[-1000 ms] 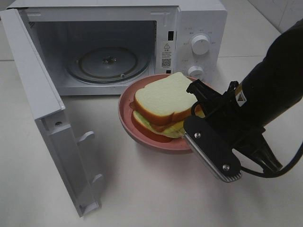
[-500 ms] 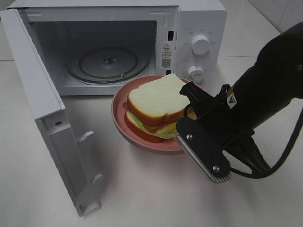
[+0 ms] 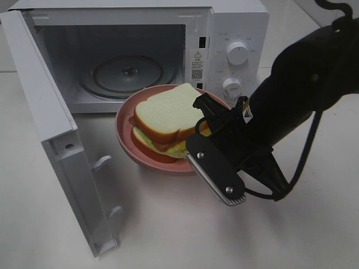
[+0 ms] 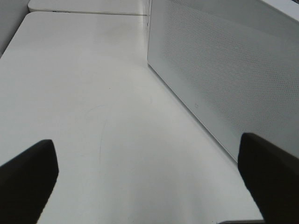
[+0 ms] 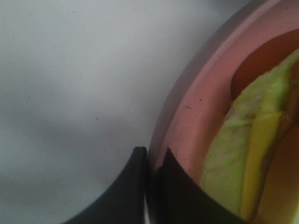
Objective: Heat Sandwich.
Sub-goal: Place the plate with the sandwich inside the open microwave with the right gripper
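Left claw (image 4: 149, 184): jaws spread wide, over pale bench (image 4: 84, 93), beside perforated side wall of microwave (image 4: 224, 70). Door (image 3: 50, 129) swung fully open at left of oven. Glass turntable (image 3: 128, 75) visible inside cavity. Pink plate (image 3: 124, 137) just in front of cavity opening, outside it. Sandwich (image 3: 165, 115) lies on plate, top slice slightly askew, yellow-green filling showing at edge. Right claw (image 5: 149, 179) pinched tight on plate rim at plate's right side. Black arm (image 3: 303, 84) slants down from upper right.
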Controlling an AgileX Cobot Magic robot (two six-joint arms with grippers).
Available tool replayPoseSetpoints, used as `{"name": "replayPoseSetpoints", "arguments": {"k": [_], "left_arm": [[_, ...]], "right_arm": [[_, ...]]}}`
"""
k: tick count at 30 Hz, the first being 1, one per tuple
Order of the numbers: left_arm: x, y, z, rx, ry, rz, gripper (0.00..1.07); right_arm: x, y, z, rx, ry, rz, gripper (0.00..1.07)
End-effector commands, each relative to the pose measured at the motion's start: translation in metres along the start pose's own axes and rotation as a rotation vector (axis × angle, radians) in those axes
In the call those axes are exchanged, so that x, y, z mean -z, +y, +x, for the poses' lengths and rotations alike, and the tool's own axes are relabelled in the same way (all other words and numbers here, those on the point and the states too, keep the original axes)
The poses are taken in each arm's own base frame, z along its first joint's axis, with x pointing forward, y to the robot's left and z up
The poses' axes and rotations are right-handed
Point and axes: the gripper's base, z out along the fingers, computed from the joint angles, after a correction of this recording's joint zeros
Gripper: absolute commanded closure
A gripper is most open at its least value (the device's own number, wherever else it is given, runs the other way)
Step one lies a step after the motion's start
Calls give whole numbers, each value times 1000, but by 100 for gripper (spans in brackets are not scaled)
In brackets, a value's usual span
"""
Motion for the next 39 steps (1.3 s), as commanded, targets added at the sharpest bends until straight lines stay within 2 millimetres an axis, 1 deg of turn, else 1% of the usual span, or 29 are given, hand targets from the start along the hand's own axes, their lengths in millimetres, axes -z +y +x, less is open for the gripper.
{"name": "replayPoseSetpoints", "arguments": {"k": [1, 3, 5, 8, 12, 13, 16, 18, 20, 23, 25, 27, 29, 30, 33, 35, 37, 39], "left_arm": [[3, 0, 2, 0, -33, 2, 6], [3, 0, 2, 0, -33, 2, 6], [3, 0, 2, 0, -33, 2, 6], [3, 0, 2, 0, -33, 2, 6], [3, 0, 2, 0, -33, 2, 6], [3, 0, 2, 0, -33, 2, 6], [3, 0, 2, 0, -33, 2, 6], [3, 0, 2, 0, -33, 2, 6], [3, 0, 2, 0, -33, 2, 6], [3, 0, 2, 0, -33, 2, 6], [3, 0, 2, 0, -33, 2, 6], [3, 0, 2, 0, -33, 2, 6], [3, 0, 2, 0, -33, 2, 6], [3, 0, 2, 0, -33, 2, 6], [3, 0, 2, 0, -33, 2, 6], [3, 0, 2, 0, -33, 2, 6], [3, 0, 2, 0, -33, 2, 6], [3, 0, 2, 0, -33, 2, 6]], "right_arm": [[-3, -14, -1, 6, -4, 38, 106], [-9, -23, -1, 6, -4, 36, 107], [-10, -26, -2, 6, -4, 38, 107], [-16, -37, -2, 6, -4, 43, 106], [-21, -45, -2, 6, -4, 38, 106], [-23, -52, -2, 6, -3, 35, 106], [-25, -57, -2, 6, -2, 30, 106], [-30, -66, -1, 5, -1, 27, 105], [-30, -69, -1, 5, -1, 29, 105], [-36, -79, -1, 5, 1, 9, 105], [-38, -81, -1, 5, 1, 5, 105], [-43, -89, -2, 5, 2, 10, 104], [-45, -92, -2, 4, 2, 5, 104], [-46, -98, -2, 4, 3, 5, 104], [-48, -102, -2, 4, 3, -3, 104], [-51, -110, -2, -10, 3, 7, 103], [-53, -112, -2, -16, 3, 7, 103], [-53, -122, -2, -26, 5, -2, 103]]}}
